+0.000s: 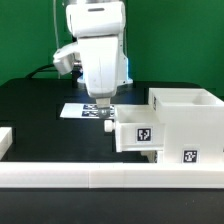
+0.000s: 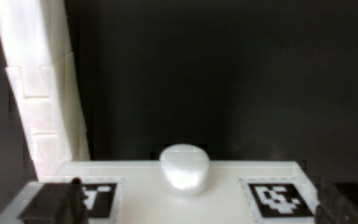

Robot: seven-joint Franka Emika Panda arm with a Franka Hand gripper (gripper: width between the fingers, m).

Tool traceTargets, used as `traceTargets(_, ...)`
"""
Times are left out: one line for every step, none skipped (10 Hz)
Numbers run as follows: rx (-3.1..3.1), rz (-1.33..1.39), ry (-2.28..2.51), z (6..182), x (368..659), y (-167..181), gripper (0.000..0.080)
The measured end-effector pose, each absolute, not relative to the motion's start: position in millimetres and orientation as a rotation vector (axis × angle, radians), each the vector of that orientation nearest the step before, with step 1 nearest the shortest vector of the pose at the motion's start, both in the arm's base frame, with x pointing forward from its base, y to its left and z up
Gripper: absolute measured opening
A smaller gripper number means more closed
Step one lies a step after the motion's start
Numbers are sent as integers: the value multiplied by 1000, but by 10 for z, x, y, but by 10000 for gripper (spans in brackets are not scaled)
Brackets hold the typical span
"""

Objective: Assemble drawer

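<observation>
In the exterior view, your end effector [image 1: 101, 112] hangs straight down from the white arm [image 1: 97, 48] over the middle of the black surface [image 1: 30, 110]. Directly below it, partly pushed into the case [image 1: 183, 127], sits a knobbed tray [image 1: 137, 133] with one tag on its front. The case stands toward the front edge on the exterior view's right, open at the top, and its inside is hidden from here. Behind the end effector the marker board [image 1: 76, 110] lies flat. A long low white rail [image 1: 110, 178] runs along the front edge.

In the wrist view, you look down on the tray's front face, its rounded knob [image 2: 185, 166] centred between the two dark fingertips [image 2: 55, 205] (tags sit either side of the knob). The fingers stand apart with nothing between them, so the end effector is released. The long white rail runs along one side. The tray's face runs crosswise between the fingers, so a straight push should seat it.
</observation>
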State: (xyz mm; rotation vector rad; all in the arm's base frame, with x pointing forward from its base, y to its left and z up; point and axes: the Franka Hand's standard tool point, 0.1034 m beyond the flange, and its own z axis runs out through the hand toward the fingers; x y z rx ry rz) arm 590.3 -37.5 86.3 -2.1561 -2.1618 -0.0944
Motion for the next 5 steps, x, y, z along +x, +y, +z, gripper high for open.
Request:
traceTargets(-2152, -92, -2153, 797, 5900, -378, 649)
traceTargets(-2143, -87, -2148, 736, 5875, -372, 649)
traceTargets(-2137, -82, -2143, 690, 5856, -355, 649)
traceTargets(-2132, -81, -2143, 676, 5851, -331, 649)
traceTargets(-2125, -80, -2146, 661, 5846, -297, 649)
